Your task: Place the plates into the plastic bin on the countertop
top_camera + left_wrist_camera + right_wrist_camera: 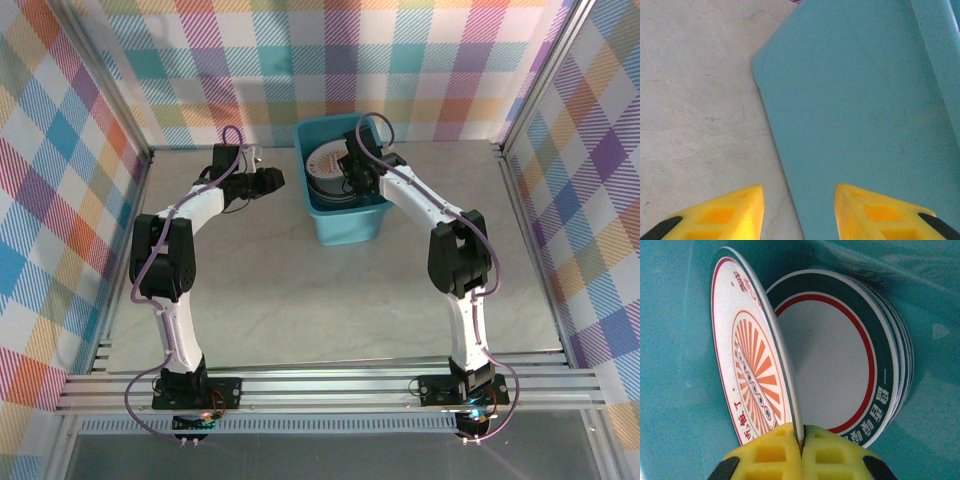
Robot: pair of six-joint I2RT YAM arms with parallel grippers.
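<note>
Left of the plastic bin, just beside its left wall, the left hand hovers low over the marbled surface. Through the left wrist camera its yellow fingers stand apart with nothing between them. One finger lies over the bare surface and the other over the bin's teal outer wall, whose rounded lower corner sits ahead of the gap. Whether either finger touches the bin cannot be told.

The bin itself stands on the surface close to the back plaid wall, between the two arms, with plates inside it.

Reaching down into the bin from its right side, the right hand has its fingers pressed together on the thin rim of a sunburst plate. That plate stands steeply tilted on its edge inside the bin. Its orange-rayed face, ringed in red, is turned toward the bin's left inner wall. Just right of it, deeper in the bin, is a stack of plates with dark green rims and a red ring. The clamped plate's edge crosses in front of the stack's left side. Whether the two touch cannot be told.
</note>
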